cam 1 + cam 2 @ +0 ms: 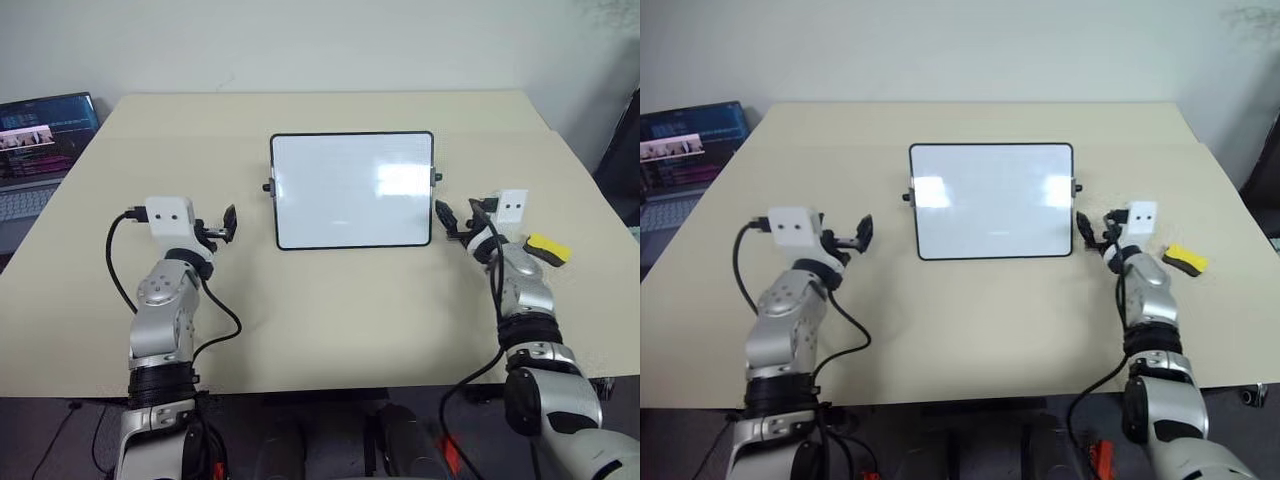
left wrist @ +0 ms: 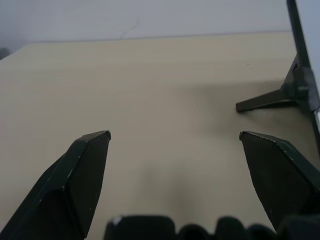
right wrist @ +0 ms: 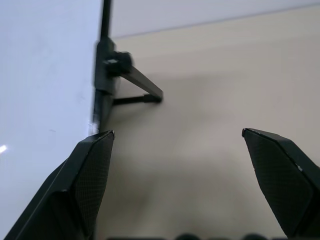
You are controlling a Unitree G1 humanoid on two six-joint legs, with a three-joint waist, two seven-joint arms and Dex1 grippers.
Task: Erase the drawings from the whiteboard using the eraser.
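Left eye view, contents: beige counter (image 1: pixel 330 320); whiteboard (image 1: pixel 352 190) standing at its centre, no drawings visible on its face. Eraser (image 1: pixel 547 248), yellow, lying right of the board, just beside the right arm. Left pincer (image 1: pixel 226 226) released, empty, left of the board. Right pincer (image 1: pixel 452 222) released, empty, at the board's lower right corner. Laptop (image 1: pixel 40 140) far left.

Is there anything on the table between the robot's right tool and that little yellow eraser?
No. In the head views, only bare tabletop lies between the right tool and the eraser, which sits beside that arm's wrist, untouched.
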